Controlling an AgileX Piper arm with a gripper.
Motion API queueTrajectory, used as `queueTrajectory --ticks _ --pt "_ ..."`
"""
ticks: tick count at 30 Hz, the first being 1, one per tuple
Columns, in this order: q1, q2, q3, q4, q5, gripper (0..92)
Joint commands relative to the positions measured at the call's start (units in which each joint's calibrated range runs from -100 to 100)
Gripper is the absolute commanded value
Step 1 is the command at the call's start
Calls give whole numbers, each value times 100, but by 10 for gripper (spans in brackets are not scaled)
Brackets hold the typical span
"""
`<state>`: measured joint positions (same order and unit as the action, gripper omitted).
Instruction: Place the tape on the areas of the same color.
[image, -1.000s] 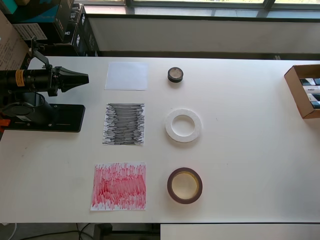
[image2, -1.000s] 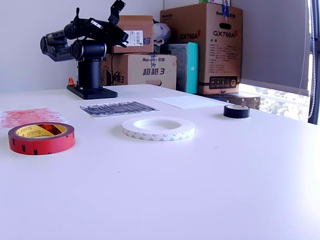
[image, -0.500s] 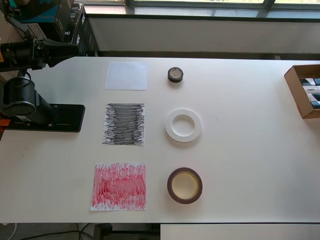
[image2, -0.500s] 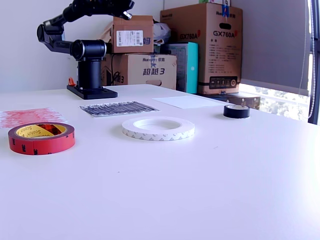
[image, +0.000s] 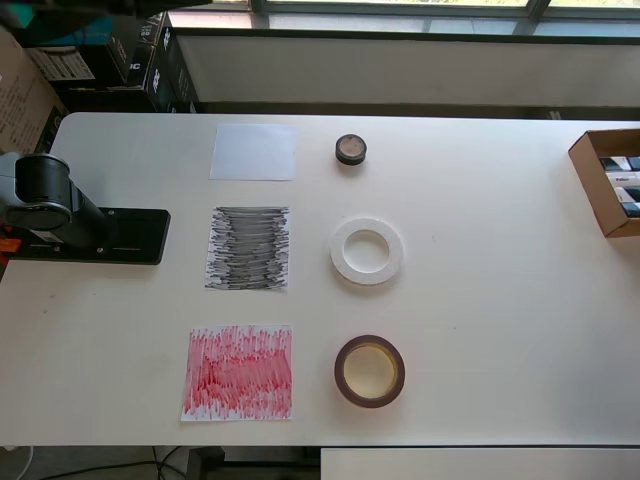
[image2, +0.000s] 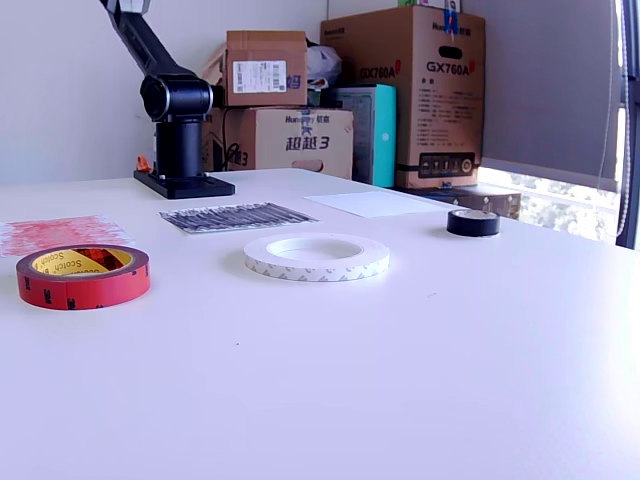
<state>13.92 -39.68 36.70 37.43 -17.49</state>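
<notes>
Three tape rolls are lying flat on the smooth white counter (image: 500, 300) in the overhead view: a small black roll (image: 350, 150) at 12 o'clock, a wide flat white ring (image: 367, 251) at centre, and a maroon ring with a yellowish core (image: 369, 371) at 6 o'clock. Three squarish paper sheets are sitting at 9 o'clock of them: plain white (image: 254, 151), black-scribbled (image: 248, 248), red-scribbled (image: 239, 372), none carrying a roll. The arm's base (image: 85, 230) is showing, but the gripper is lying outside both views, its jaws unseen.

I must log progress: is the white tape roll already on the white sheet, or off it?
Off it. The white tape roll lies flat on the bare table, beside the black-scribbled sheet; the white sheet carries nothing.
</notes>
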Motion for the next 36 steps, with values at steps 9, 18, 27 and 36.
queueTrajectory --ticks 9,18,27,36 --pt "575 5007 -4065 3126 1480 7" --pt "804 6017 -4002 3228 2470 7" --pt "811 6700 -3775 3151 2814 82" --pt "725 7130 -3538 2871 3043 219"
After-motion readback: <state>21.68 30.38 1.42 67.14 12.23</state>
